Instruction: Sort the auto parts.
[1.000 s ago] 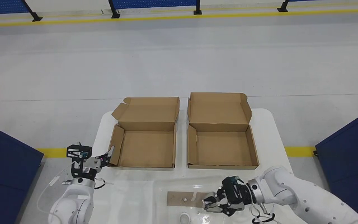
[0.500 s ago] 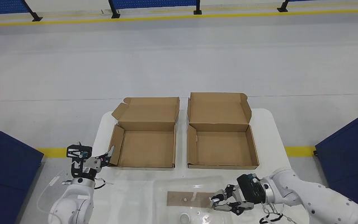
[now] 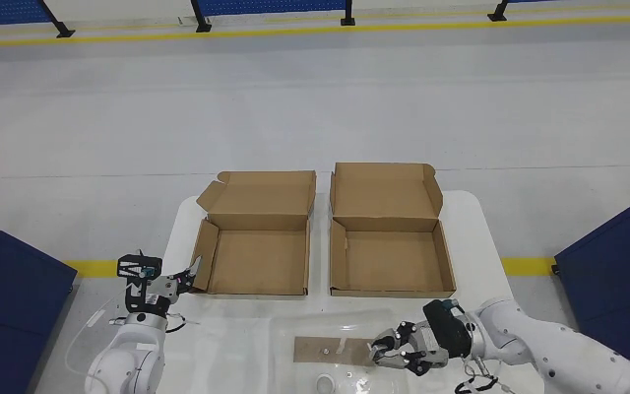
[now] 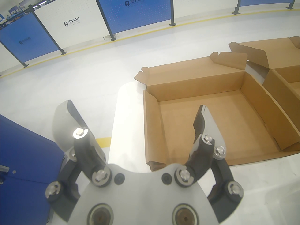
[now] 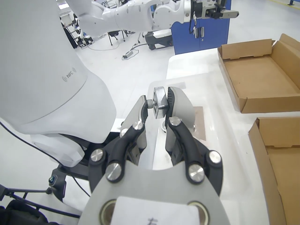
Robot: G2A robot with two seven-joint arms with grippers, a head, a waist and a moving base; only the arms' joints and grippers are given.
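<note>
Two open brown cardboard boxes sit side by side on the white surface [image 3: 468,222], their lids folded back away from me. The left box [image 3: 258,261] and the right box [image 3: 392,258] almost touch, and both show bare floors.

My right gripper [image 5: 157,102] is clamped on a small silver metal part [image 5: 160,104], a flat squarish plate with a short round stud. One finger presses on the end of the stud and the other lies against the plate's face. In the top view I see that gripper over the near strip of the surface, on my side of the right box and apart from it. It hangs above a shallow clear plastic tray [image 3: 236,325]. A flat brown rectangular sheet [image 3: 330,348] lies in the tray, just beside the fingertips.

My left gripper [image 4: 137,112] is spread wide with nothing between its fingers. It sits at the left edge of the surface, near the left box's outer wall, and points toward that box.
</note>
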